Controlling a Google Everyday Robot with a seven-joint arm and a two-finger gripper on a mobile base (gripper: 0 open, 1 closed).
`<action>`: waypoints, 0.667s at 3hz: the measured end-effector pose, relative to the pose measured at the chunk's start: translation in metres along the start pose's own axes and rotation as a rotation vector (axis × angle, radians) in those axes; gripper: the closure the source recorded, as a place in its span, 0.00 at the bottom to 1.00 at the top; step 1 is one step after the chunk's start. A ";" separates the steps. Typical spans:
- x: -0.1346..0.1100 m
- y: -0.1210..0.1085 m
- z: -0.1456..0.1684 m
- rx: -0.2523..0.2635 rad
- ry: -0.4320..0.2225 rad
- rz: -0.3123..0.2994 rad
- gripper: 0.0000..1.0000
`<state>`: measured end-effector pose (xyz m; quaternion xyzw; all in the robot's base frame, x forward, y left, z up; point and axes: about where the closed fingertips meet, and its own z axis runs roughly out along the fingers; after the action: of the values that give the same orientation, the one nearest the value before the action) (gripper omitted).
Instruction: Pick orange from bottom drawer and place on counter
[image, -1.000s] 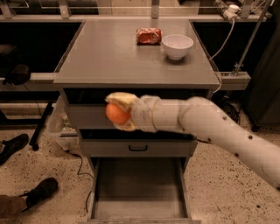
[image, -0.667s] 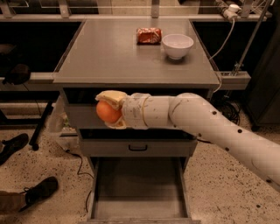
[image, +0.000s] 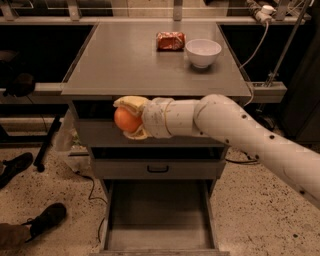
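My gripper (image: 126, 119) is shut on the orange (image: 127, 120), a small smooth round fruit, with one finger above it and one below. I hold it in front of the cabinet's top drawer, just below the counter's front edge, left of centre. The white arm reaches in from the right. The bottom drawer (image: 158, 216) is pulled open below, a shallow grey tray with nothing visible inside. The counter (image: 130, 60) is a flat grey top.
A white bowl (image: 203, 52) and an orange-red snack packet (image: 170, 40) sit at the counter's back right. The middle drawer (image: 158, 168) with a black handle is closed. A person's shoes (image: 46, 219) are on the floor at the left. Cables hang at the right.
The gripper with the orange has moved left and slightly up, nearer the counter's front edge.
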<state>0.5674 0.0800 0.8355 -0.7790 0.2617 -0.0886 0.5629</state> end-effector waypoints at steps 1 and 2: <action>0.045 -0.016 0.015 -0.035 0.009 0.070 1.00; 0.090 -0.048 0.023 0.006 0.007 0.169 1.00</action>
<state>0.6682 0.0642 0.8578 -0.7522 0.3282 -0.0440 0.5698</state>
